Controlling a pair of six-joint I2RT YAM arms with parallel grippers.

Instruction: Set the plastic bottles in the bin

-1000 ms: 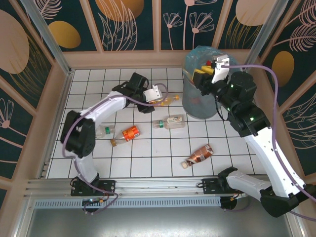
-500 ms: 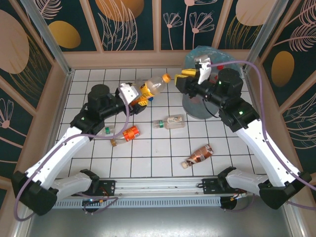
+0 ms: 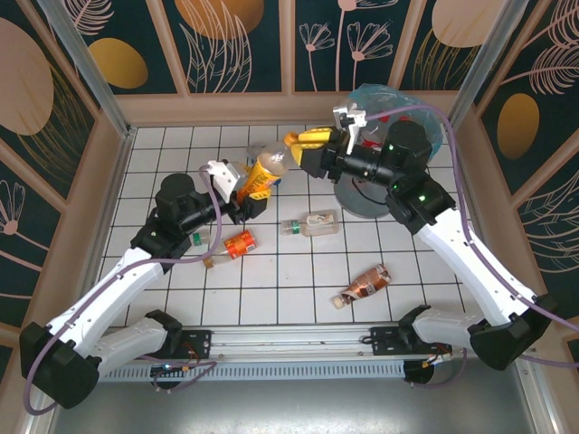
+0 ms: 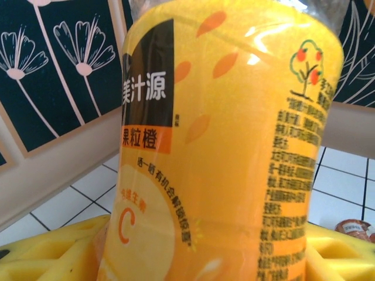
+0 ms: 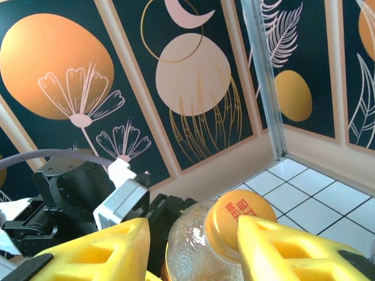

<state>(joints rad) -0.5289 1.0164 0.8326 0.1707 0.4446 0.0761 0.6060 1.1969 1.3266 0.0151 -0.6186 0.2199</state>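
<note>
An orange-labelled plastic bottle [image 3: 266, 166] with an orange cap [image 5: 240, 219] is held in the air over the tiled floor, with my left gripper [image 3: 252, 186] shut on its body. In the left wrist view the bottle [image 4: 222, 146] sits between the yellow fingers [image 4: 53, 252]. My right gripper [image 3: 297, 152] is open, and its fingers [image 5: 99, 252] straddle the bottle's neck and cap. The bin [image 3: 360, 201] with its blue bag [image 3: 398, 98] stands behind the right arm, partly hidden. Several more bottles lie on the floor: a white-labelled one [image 3: 313, 222], a red-orange one [image 3: 235, 245], a green-capped one [image 3: 194, 239] and a crushed brown one [image 3: 364, 282].
Patterned walls with a tan skirting [image 3: 217, 110] close in the white tiled floor [image 3: 271, 289] on three sides. A metal rail [image 3: 289, 339] runs along the near edge. Purple cables [image 3: 470, 194] trail along both arms. The left wrist's white camera housing [image 5: 120, 196] sits just left of the bottle.
My left gripper lifted the orange bottle off the floor and drew it back. My right gripper swung left from above the bin, and its open fingers are now around the bottle's cap.
</note>
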